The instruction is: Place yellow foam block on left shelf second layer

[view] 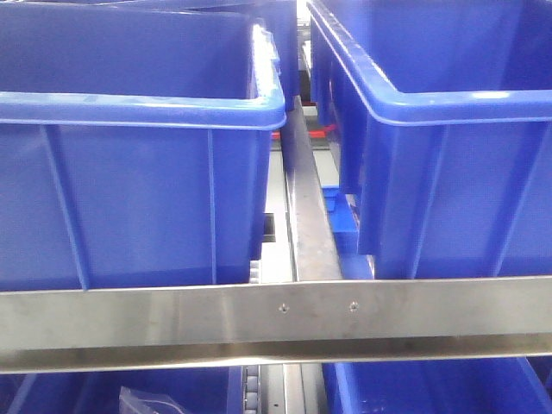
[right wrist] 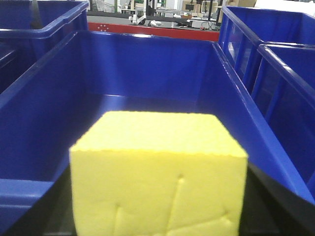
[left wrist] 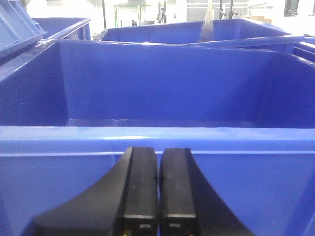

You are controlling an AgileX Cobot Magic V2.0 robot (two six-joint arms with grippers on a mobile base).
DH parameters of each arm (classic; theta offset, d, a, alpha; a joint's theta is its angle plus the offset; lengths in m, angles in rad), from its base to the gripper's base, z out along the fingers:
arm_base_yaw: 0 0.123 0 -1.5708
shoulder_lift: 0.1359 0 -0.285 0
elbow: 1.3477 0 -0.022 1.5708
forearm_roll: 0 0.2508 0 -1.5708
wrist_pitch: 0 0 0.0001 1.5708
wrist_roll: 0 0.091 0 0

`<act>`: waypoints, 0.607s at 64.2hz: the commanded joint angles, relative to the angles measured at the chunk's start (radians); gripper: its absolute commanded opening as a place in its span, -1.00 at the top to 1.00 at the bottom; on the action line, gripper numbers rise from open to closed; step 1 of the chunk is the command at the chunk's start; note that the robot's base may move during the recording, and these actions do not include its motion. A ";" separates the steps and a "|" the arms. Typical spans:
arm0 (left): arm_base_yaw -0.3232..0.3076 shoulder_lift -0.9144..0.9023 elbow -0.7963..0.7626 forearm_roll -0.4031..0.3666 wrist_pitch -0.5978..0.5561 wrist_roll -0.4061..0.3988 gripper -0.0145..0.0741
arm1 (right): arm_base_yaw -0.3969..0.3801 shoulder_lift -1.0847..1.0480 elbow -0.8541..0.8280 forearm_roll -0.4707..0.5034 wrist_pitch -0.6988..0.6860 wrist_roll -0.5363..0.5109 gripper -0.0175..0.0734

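Right wrist view: yellow foam block filled the lower centre of frame, sitting right at the right gripper. Dark finger surfaces showed against the block's left and right flanks at the bottom corners, so the right gripper was pinching the block from both sides. Creases were visible on the block's front face. Beyond the block, straight ahead of the gripper, was an open blue bin; the block sat over its near end, above the floor. More blue bins flanked it: one ahead-left, two to the right. A red-edged surface ran across behind the far wall.

Left wrist view: left gripper had its two black fingers pressed together, only a thin seam between them, nothing held. Fingertips were just short of the near rim of a blue bin, which lay directly ahead; nothing could be seen in its interior. Another blue bin sat further ahead, past the far wall.

Front view: neither gripper nor block visible. Two large blue bins, one left, one right, sat on a shelf behind a steel front rail, with a steel divider bar between them. Lower level showed more blue bin edges and a clear plastic bag at bottom left.
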 commanded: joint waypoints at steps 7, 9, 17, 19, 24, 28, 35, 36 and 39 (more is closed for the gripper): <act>0.000 -0.021 0.027 -0.006 -0.082 -0.003 0.39 | -0.005 0.009 -0.029 -0.010 -0.096 -0.014 -0.52; 0.000 -0.021 0.027 -0.006 -0.082 -0.003 0.39 | -0.005 0.009 -0.029 -0.010 -0.096 -0.014 -0.52; 0.000 -0.021 0.027 -0.006 -0.082 -0.003 0.39 | -0.005 0.009 -0.029 -0.010 -0.146 -0.014 -0.52; 0.000 -0.021 0.027 -0.006 -0.082 -0.003 0.39 | -0.005 0.009 -0.029 -0.010 -0.148 -0.014 -0.52; 0.000 -0.021 0.027 -0.006 -0.082 -0.003 0.39 | -0.005 0.009 -0.029 -0.010 -0.148 -0.014 -0.52; 0.000 -0.021 0.027 -0.006 -0.082 -0.003 0.39 | -0.005 0.009 -0.029 -0.010 -0.148 -0.014 -0.52; 0.000 -0.021 0.027 -0.006 -0.082 -0.003 0.39 | -0.005 0.009 -0.029 -0.010 -0.146 -0.014 -0.52; 0.000 -0.021 0.027 -0.006 -0.082 -0.003 0.39 | -0.005 0.009 -0.029 -0.010 -0.145 -0.014 -0.52; 0.000 -0.021 0.027 -0.006 -0.082 -0.003 0.39 | -0.005 0.009 -0.029 -0.010 -0.144 -0.014 -0.52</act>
